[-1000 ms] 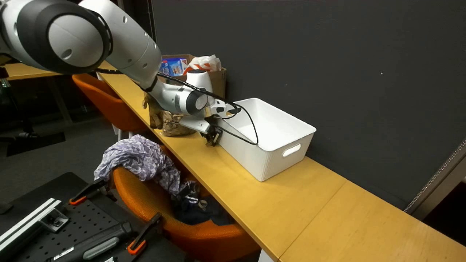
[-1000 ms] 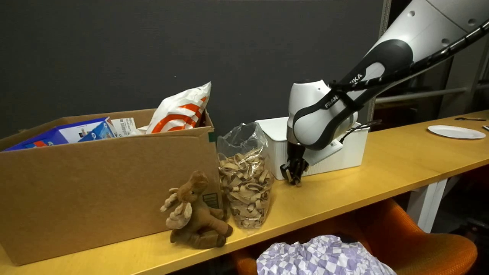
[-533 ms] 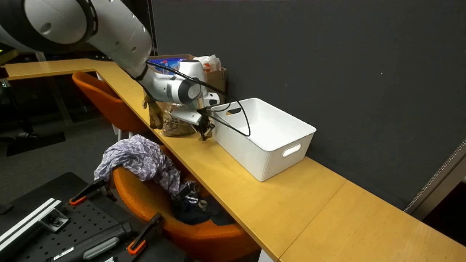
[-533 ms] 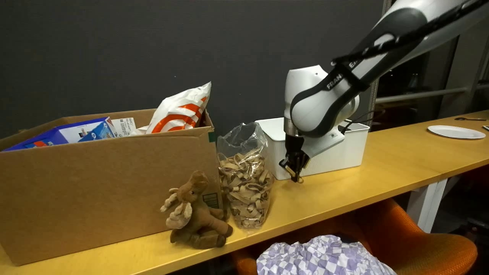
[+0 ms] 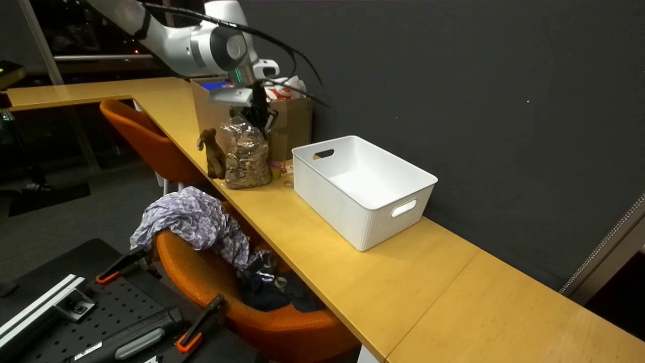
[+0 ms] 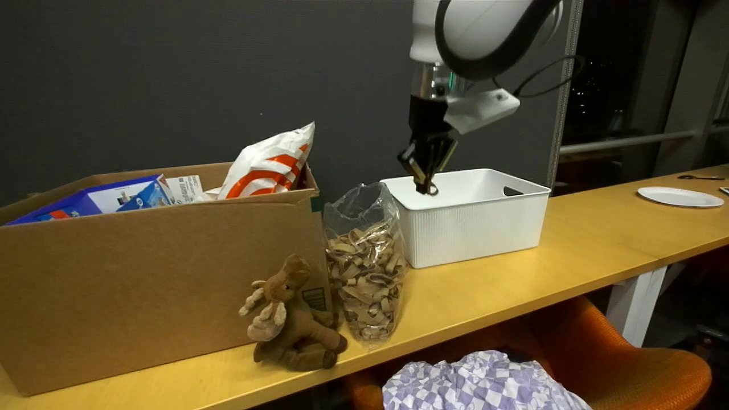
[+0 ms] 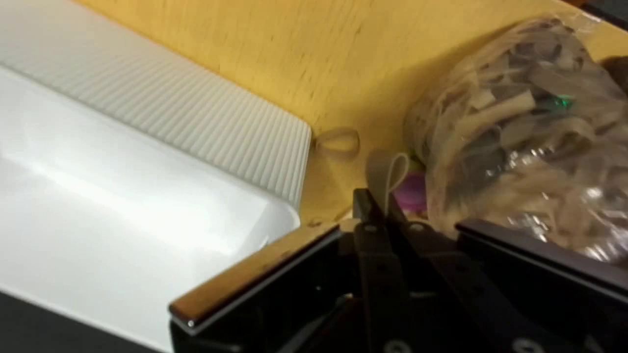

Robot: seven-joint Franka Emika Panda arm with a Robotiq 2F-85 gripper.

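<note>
A tan rubber band (image 7: pixel 377 171) is pinched between the tips of my gripper (image 7: pixel 381 208), its loop sticking out past the fingertips. In an exterior view the gripper (image 6: pixel 424 183) hangs well above the table, with the band (image 6: pixel 434 189) as a small loop at its tip. Below it in the wrist view are the white bin (image 7: pixel 211 113) on one side and a clear plastic bag (image 7: pixel 520 137) full of similar bands on the other. A second loose band (image 7: pixel 338 131) lies on the table by the bin's corner.
A purple object (image 7: pixel 412 191) stands partly hidden beside the bag. A large cardboard box (image 6: pixel 171 285) with packages and a brown plush moose (image 6: pixel 299 336) are beyond the bag. A white plate (image 6: pixel 680 197) lies farther along the table. Orange chairs (image 5: pixel 282 327) stand along the table's edge.
My gripper has risen from low at the tabletop by the bin's corner to well above it, carrying the band up. The bin, bag and moose have not moved.
</note>
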